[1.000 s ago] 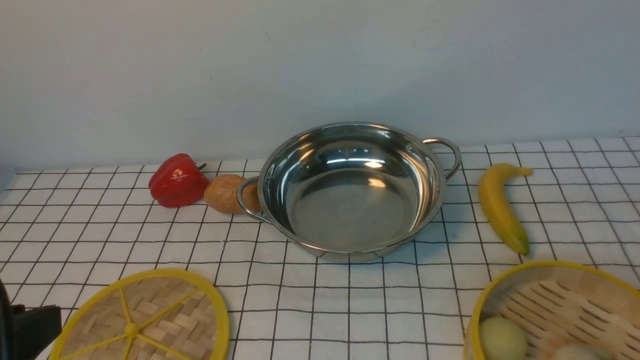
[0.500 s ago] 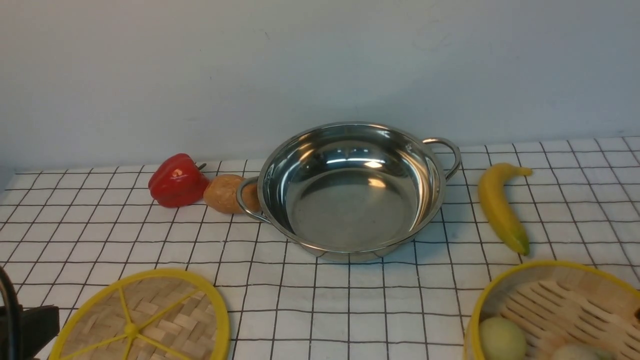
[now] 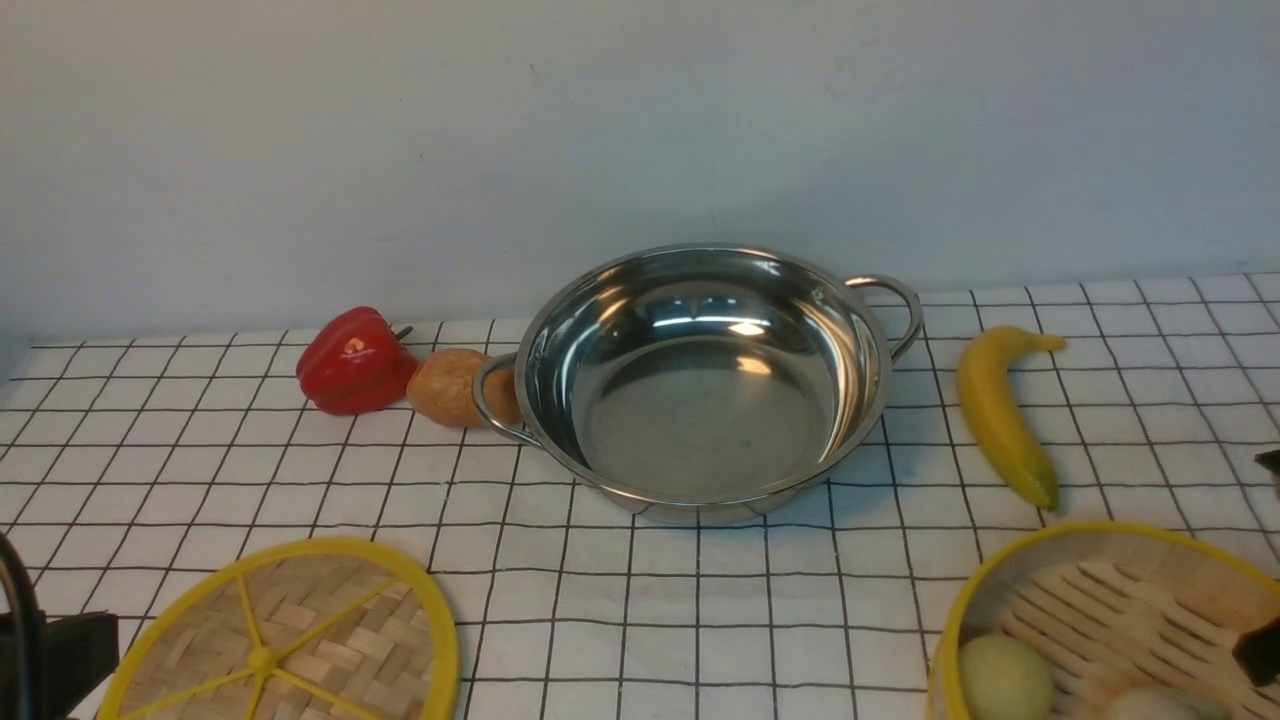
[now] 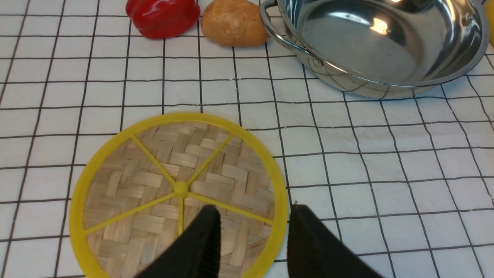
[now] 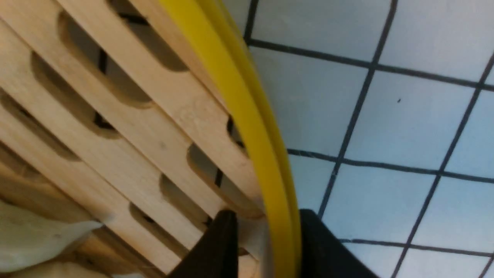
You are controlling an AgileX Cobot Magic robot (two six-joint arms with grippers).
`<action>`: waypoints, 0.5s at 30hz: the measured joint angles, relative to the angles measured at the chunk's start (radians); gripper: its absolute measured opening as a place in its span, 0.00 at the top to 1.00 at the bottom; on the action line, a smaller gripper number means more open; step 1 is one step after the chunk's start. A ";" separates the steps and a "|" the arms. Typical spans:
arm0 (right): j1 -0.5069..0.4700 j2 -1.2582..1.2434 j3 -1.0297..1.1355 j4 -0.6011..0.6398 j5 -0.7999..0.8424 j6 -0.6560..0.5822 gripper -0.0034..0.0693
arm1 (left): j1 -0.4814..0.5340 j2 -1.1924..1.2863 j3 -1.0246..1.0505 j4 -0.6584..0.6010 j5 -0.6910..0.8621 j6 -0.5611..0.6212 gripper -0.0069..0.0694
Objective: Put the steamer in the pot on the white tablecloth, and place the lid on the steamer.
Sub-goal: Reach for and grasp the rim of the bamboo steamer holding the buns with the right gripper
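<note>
The shiny steel pot [image 3: 705, 385] stands empty on the white tablecloth [image 3: 640, 600], at mid-table. The steamer [image 3: 1100, 620] sits at the front right with pale buns [image 3: 1003, 675] inside. My right gripper [image 5: 266, 247] straddles its yellow rim [image 5: 247, 127], one finger [image 3: 1262, 650] inside the basket and the other outside, closing on the wall. The flat woven lid [image 3: 290, 640] lies at the front left. My left gripper [image 4: 254, 239] hovers open over the lid's edge [image 4: 279, 200], holding nothing.
A red pepper [image 3: 355, 362] and a brown potato [image 3: 450, 387] lie against the pot's left handle [image 3: 490, 400]. A banana [image 3: 1000, 415] lies right of the pot, just behind the steamer. A pale wall closes off the back.
My right gripper has come into the front view at the right edge and closed in on the steamer's rim. The left gripper, lid and pot have stayed put.
</note>
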 joint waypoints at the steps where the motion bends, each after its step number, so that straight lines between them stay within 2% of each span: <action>1: 0.000 0.000 -0.003 -0.005 0.006 0.004 0.79 | 0.000 0.000 0.000 0.000 0.001 0.001 0.59; 2: 0.000 -0.001 -0.012 0.000 0.016 0.012 0.86 | 0.000 0.000 0.000 0.000 0.002 0.001 0.59; 3: 0.000 -0.002 -0.014 0.001 0.017 0.013 0.87 | 0.000 0.000 0.000 0.000 0.002 0.001 0.59; 11: 0.000 -0.013 -0.197 0.027 0.196 -0.044 0.87 | 0.000 0.000 0.000 0.000 0.007 0.001 0.59; 15: -0.001 -0.013 -0.328 0.099 0.277 -0.117 0.87 | 0.000 0.000 0.000 0.000 0.009 0.001 0.59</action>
